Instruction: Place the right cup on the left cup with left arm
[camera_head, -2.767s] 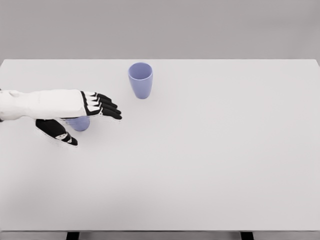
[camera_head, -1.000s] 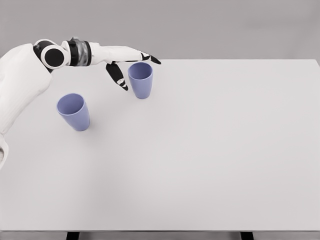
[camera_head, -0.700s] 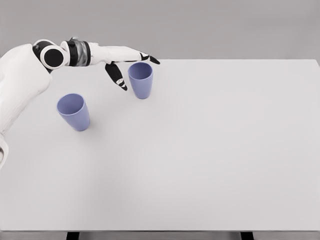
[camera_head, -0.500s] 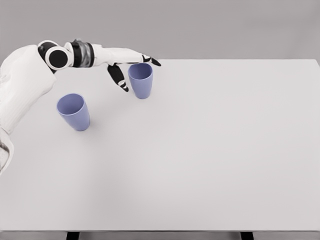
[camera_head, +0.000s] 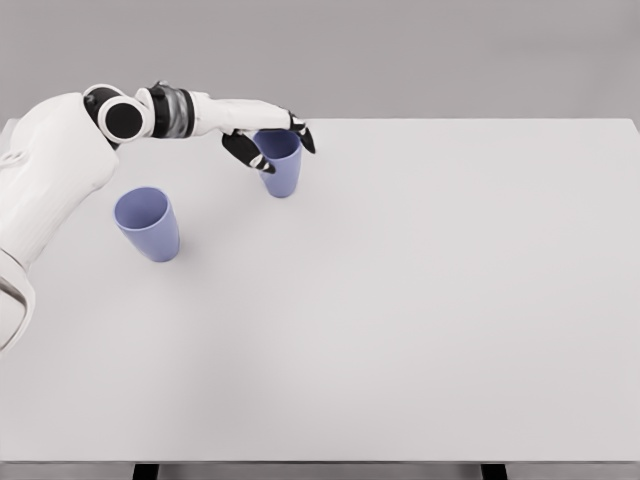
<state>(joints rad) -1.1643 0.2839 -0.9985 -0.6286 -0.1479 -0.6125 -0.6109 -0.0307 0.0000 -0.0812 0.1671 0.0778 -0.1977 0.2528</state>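
Observation:
Two lilac-blue cups stand upright on the white table (camera_head: 420, 300). The left cup (camera_head: 148, 224) is near the table's left side, apart from the arm. The right cup (camera_head: 284, 180) stands farther back, near the far edge. My left hand (camera_head: 284, 148) reaches in from the left and wraps around the right cup's upper part. The thumb (camera_head: 248, 150) presses on the cup's left side, and the black fingers (camera_head: 300, 131) curl behind the rim to its right. The cup rests on the table. The right arm does not show.
The white table spans the whole view, with its far edge just behind the right cup. My left upper arm (camera_head: 50, 170) arches over the table's left end, behind the left cup.
The fingers and thumb, spread beside the right cup half a second ago, have curled in around its upper part. Neither cup has moved.

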